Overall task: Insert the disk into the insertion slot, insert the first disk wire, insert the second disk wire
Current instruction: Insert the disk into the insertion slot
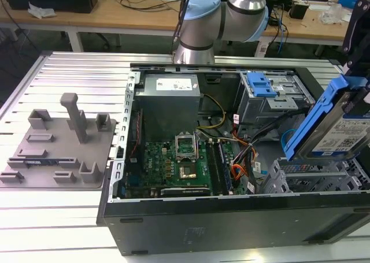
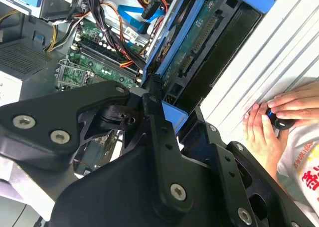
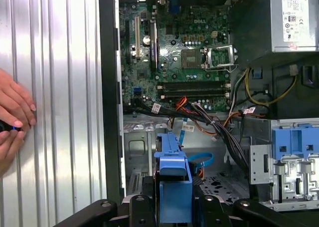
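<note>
The claw (image 3: 174,204) pinched the blue-framed disk (image 3: 173,184), tilted, with the insertion slot (image 1: 306,180) just below; beside the claw, the first wrist view caught a person's hands (image 3: 12,114) at the ribbed metal desk (image 3: 60,87).

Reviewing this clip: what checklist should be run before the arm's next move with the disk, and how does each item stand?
1. Grip: ok. The gripper is shut on the disk, at its blue carrier.
2. Disk seated in the insertion slot: not ok. It hangs tilted above the slot, not in it.
3. Slot opening free of the wires beside it: cannot tell.
4. Person's hands outside the case: ok. They rest on the table.
</note>
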Available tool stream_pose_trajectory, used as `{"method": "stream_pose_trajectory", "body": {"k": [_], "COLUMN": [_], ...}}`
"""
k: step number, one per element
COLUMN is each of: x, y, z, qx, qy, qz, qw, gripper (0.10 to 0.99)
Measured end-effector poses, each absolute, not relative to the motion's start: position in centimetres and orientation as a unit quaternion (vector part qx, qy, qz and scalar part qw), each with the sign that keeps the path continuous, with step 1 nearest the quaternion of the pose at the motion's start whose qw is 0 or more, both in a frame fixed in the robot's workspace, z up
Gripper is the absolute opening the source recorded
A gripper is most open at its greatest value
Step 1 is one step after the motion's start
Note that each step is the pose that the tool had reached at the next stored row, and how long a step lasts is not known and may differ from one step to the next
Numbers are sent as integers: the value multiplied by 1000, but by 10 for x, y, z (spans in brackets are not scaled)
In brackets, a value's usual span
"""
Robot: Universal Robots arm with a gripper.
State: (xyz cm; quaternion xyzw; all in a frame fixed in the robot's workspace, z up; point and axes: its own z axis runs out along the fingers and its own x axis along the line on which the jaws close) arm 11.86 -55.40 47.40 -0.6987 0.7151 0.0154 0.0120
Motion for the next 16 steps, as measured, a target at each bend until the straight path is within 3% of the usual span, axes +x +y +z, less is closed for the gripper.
{"method": "stream_pose_trajectory", "body": {"k": [16], "x": [119], "y": [-554], "z": [462], "qx": [-701], "qy": [713], "qz": [16], "qw": [12], "gripper": [365]}}
